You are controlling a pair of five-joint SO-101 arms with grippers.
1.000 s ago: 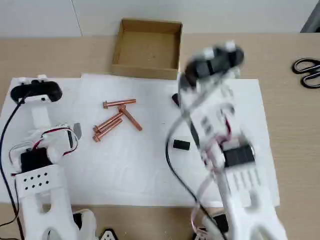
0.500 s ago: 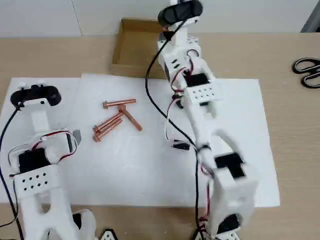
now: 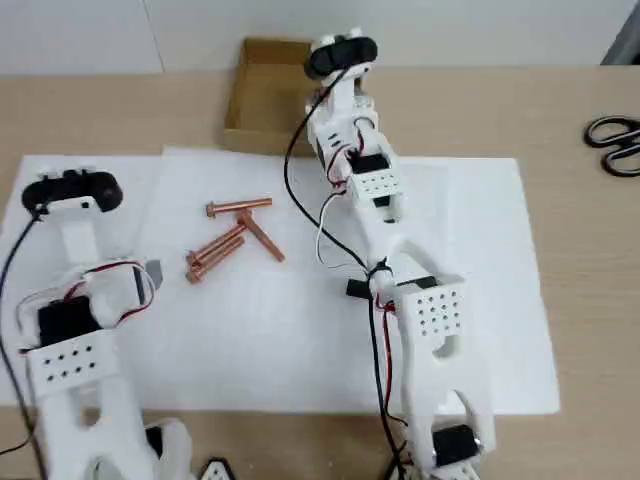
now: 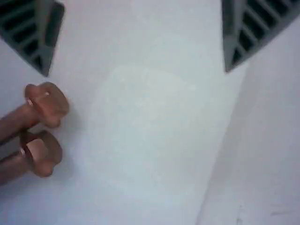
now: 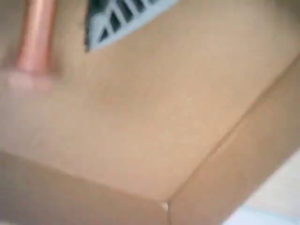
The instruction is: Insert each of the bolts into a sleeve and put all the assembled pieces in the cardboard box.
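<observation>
Four copper-coloured bolts [image 3: 228, 243] with flanged heads are seen loose on the white sheet [image 3: 250, 330]. One short black sleeve [image 3: 362, 289] is found beside the right arm [image 3: 380, 195]. The left gripper [image 4: 136, 70] is held wide open over the sheet, just beside two bolt heads. The right gripper [image 5: 70, 44] is placed over the cardboard box [image 3: 262, 100]. A fifth bolt [image 5: 35, 37] is seen beside it, but whether it is gripped cannot be told.

"Where's the right arm [image 3: 375, 190]?"

"Stretched far across the white sheet [image 3: 250, 340], its end over the cardboard box [image 3: 280, 140]."

"And the bolts [image 3: 232, 238]?"

"4 lie loose on the sheet, right of the left arm [image 3: 75, 310]. 1 black sleeve [image 3: 360, 290] lies beside the right arm. Scissors [image 3: 612, 140] sit far right on the table [image 3: 560, 110]."
</observation>
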